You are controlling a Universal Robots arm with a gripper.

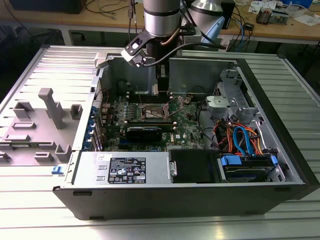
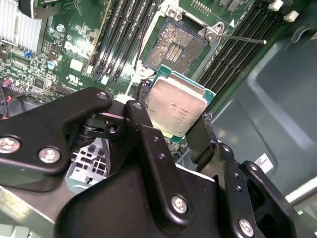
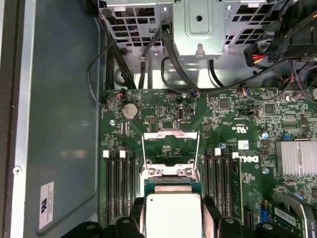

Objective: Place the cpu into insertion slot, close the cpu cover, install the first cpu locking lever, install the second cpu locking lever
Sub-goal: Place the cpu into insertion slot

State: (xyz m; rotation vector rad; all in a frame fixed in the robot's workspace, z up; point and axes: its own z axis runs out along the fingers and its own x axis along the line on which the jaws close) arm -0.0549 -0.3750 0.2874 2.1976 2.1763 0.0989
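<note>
The cpu (image 2: 177, 105), clamped in the hand (image 2: 172, 125), hangs clear of the insertion slot (image 2: 173, 47).

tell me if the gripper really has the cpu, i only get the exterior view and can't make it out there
observer: yes, in the second wrist view the gripper is shut on the cpu, clamping it by two opposite edges.
operator: is the insertion slot free
observer: the insertion slot is bare, with its contact field showing, and the cpu is not seated in it.
operator: and the cpu cover
observer: in the first wrist view the cpu cover looks swung open, lying beyond the slot.
</note>
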